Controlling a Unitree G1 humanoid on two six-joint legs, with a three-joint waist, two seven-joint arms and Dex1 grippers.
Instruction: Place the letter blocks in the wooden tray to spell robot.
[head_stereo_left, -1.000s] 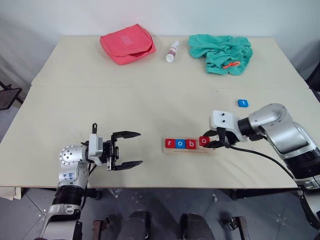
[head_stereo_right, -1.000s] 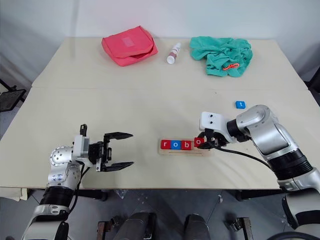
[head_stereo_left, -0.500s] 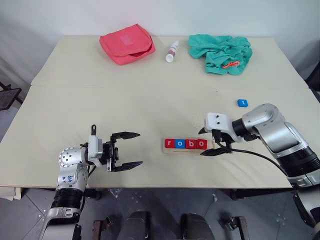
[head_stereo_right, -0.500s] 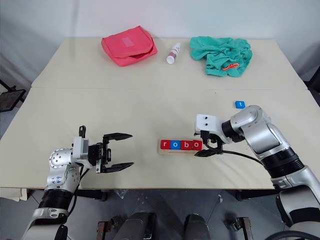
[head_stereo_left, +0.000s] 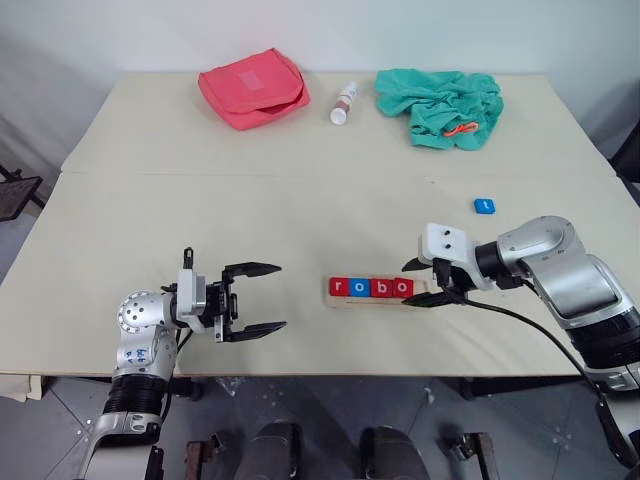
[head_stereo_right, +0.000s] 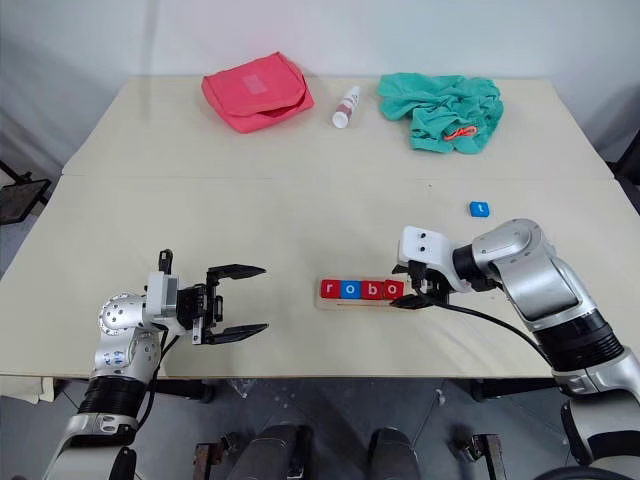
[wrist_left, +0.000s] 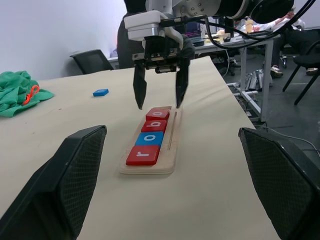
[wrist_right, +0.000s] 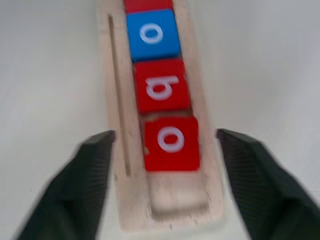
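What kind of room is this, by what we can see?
Probably an office or lab. Beyond the table with the wooden tray, the left wrist view shows a black office chair and a desk carrying cables.

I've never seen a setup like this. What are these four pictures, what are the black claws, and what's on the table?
It is a two-armed robot. Two pictures come from cameras in its head, looking down at a table; the other two come from cameras on its wrists. The claws are its grippers. The left gripper is open and holds nothing. The right gripper is open too, straddling the end of the wooden tray, holding nothing. In the tray four letter blocks read r, o, b, o. A blue t block lies apart on the table, so the word "robot" is unfinished. At the far edge lie a pink pouch, a small white bottle and a crumpled teal cloth.
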